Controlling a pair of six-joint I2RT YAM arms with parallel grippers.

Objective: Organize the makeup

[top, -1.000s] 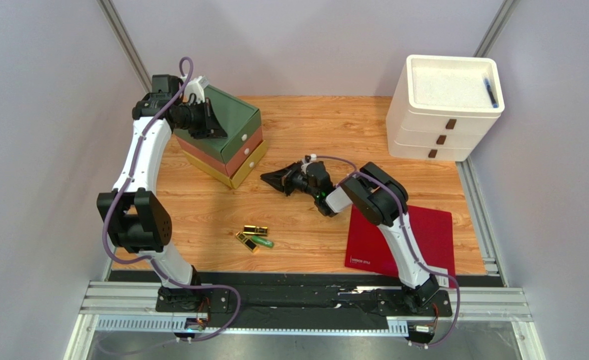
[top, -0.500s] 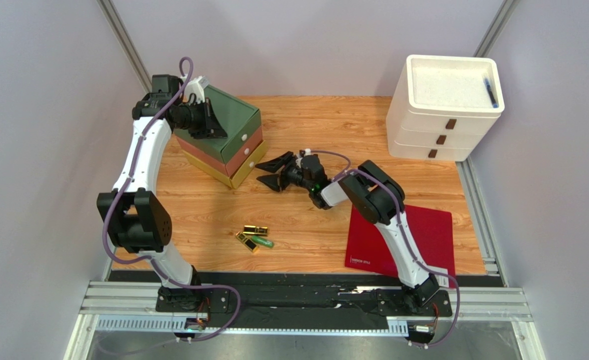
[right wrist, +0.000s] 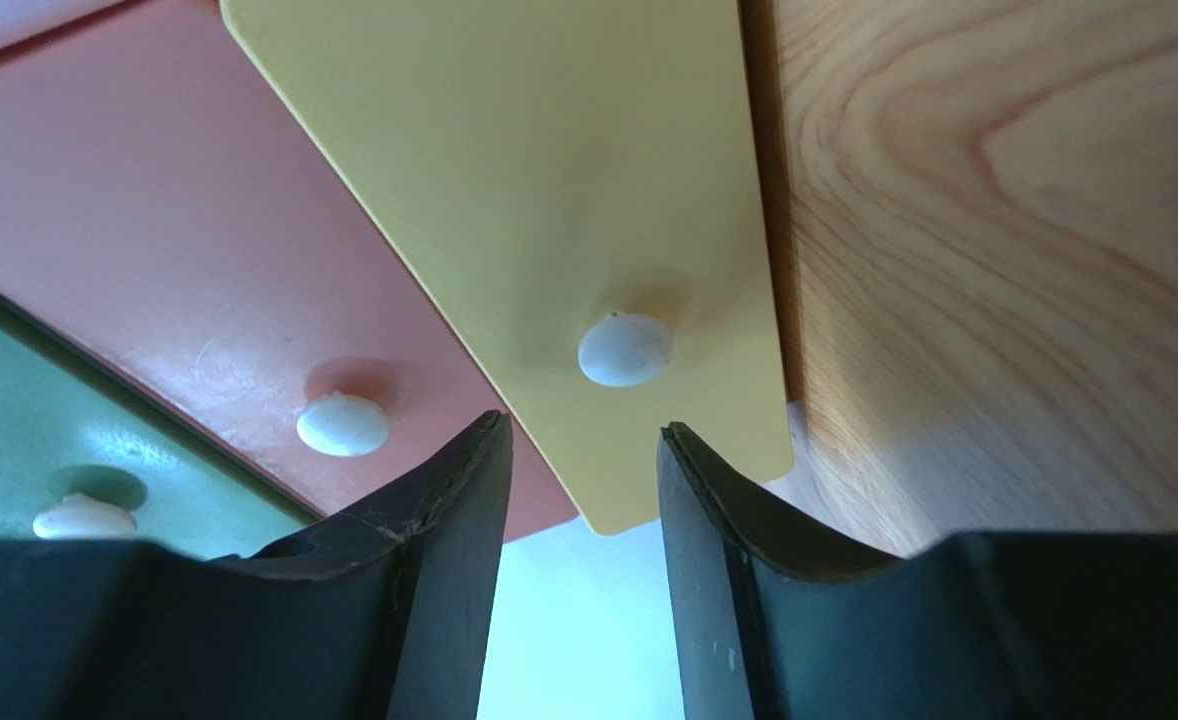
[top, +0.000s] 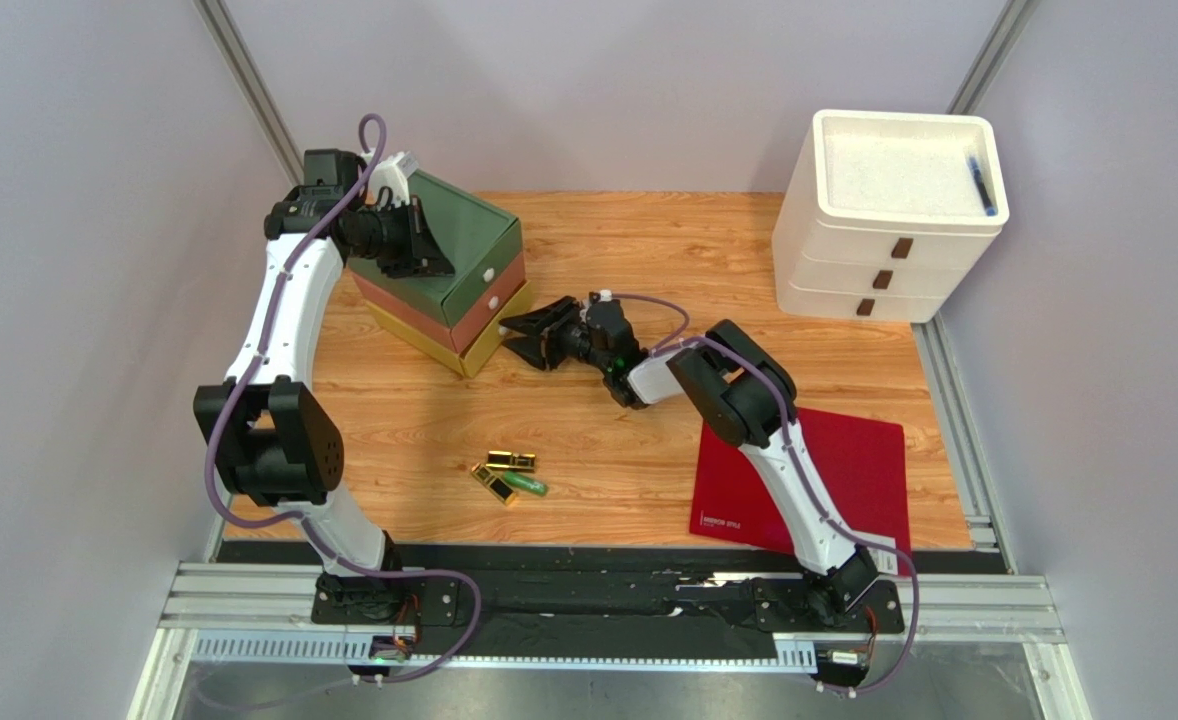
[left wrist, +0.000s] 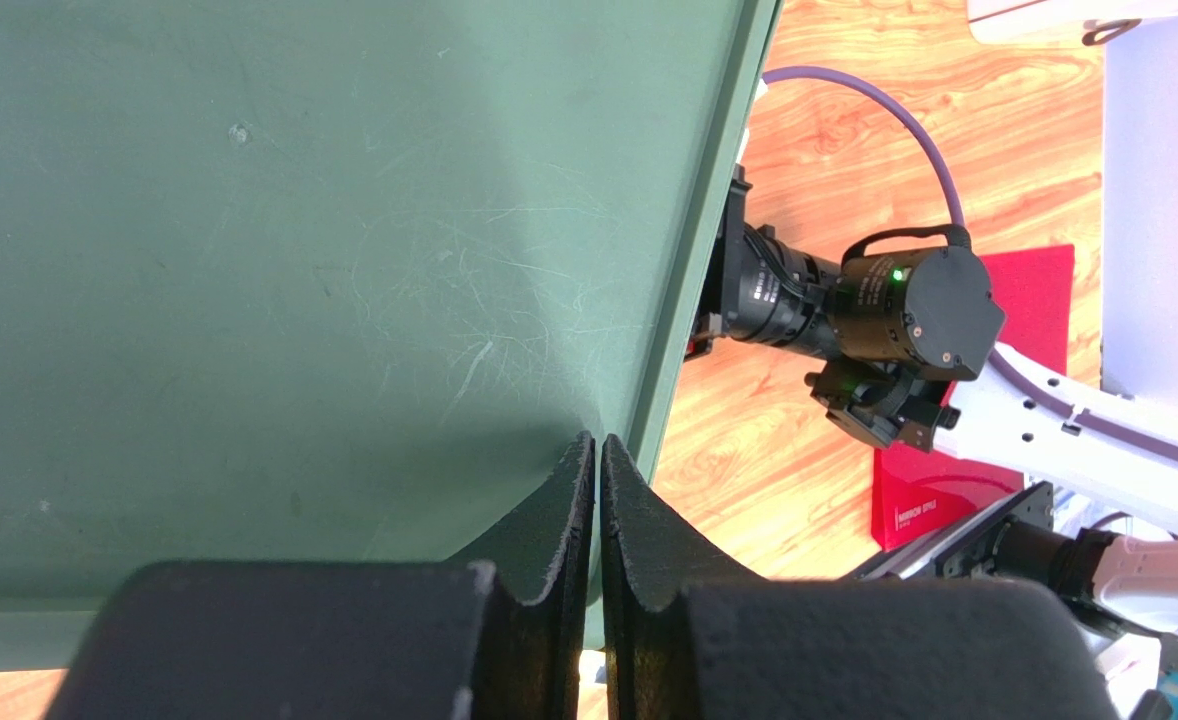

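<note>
Lipsticks [top: 511, 459] in gold and a green tube [top: 523, 485] lie nearest you on the table [top: 670, 255], bunched in one small cluster. Expect them to be light, stiff and slick, and likely to roll, so pinch each one across its middle. Farther back, your right gripper [right wrist: 573, 443] stands parted just short of the yellow drawer [right wrist: 550, 210], and its knob [right wrist: 624, 348] is untouched. Beyond that, your left gripper [left wrist: 598, 458] is closed and empty at the green top [left wrist: 280, 270]. You cannot tell whether it makes contact.

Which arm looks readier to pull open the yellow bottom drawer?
Right. The right gripper is open, facing the white round knob of the yellow bottom drawer; the left gripper is shut over the green box top.
</note>
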